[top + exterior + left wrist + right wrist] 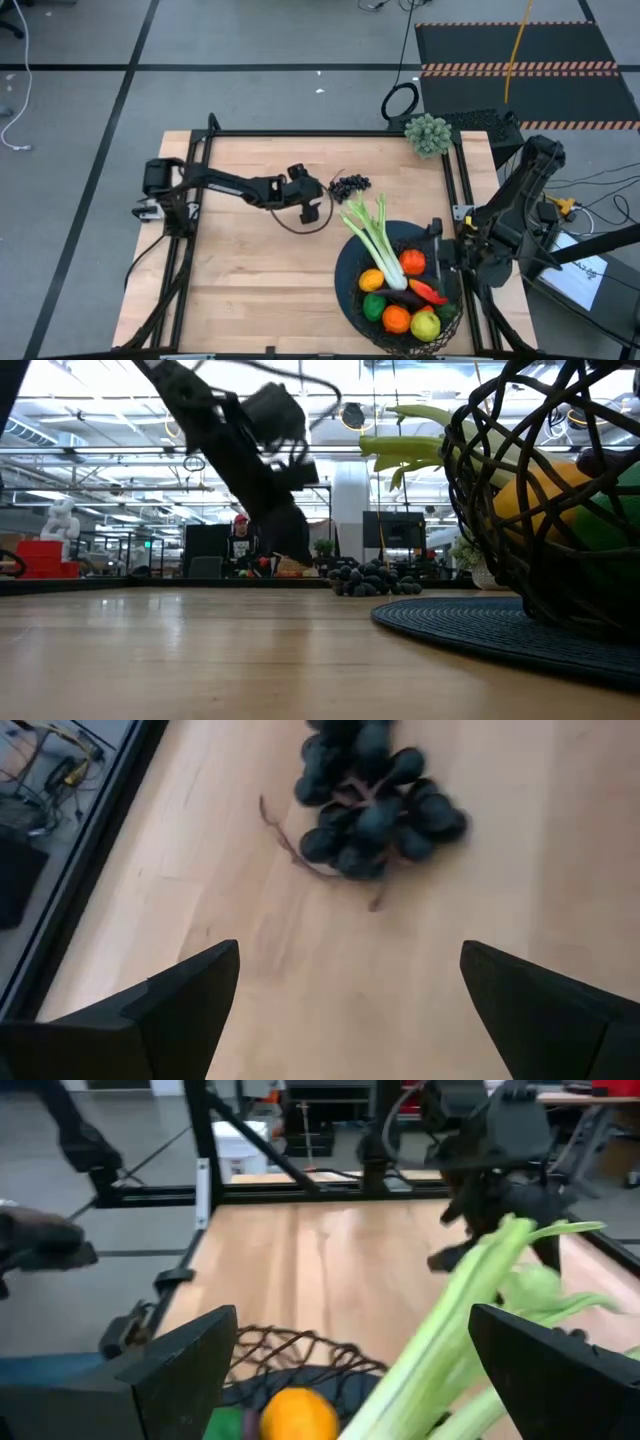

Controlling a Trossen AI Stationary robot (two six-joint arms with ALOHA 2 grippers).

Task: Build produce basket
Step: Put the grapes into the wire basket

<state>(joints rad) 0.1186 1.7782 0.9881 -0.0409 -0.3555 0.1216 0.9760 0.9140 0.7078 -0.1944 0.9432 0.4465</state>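
Observation:
A bunch of dark grapes (350, 185) (375, 800) lies on the wooden table, apart from the basket. My left gripper (322, 194) (350, 960) hovers open just left of the grapes, slanting down at them without touching. The black wire basket (342, 285) (500, 510) stands at the near right and holds several toy fruits, among them an orange (298, 1415). A celery stalk (375, 238) (450, 1330) lies in it, its leafy end sticking out over the far rim. My right gripper (440, 255) (350, 1325) hangs open above the basket's right rim.
A grey-green bumpy clump (428, 133) sits at the table's far right corner. A dark round mat (470, 622) lies under the basket. Black frame rails (330, 133) run along the table's edges. Bare wood stretches across the table's left and near parts.

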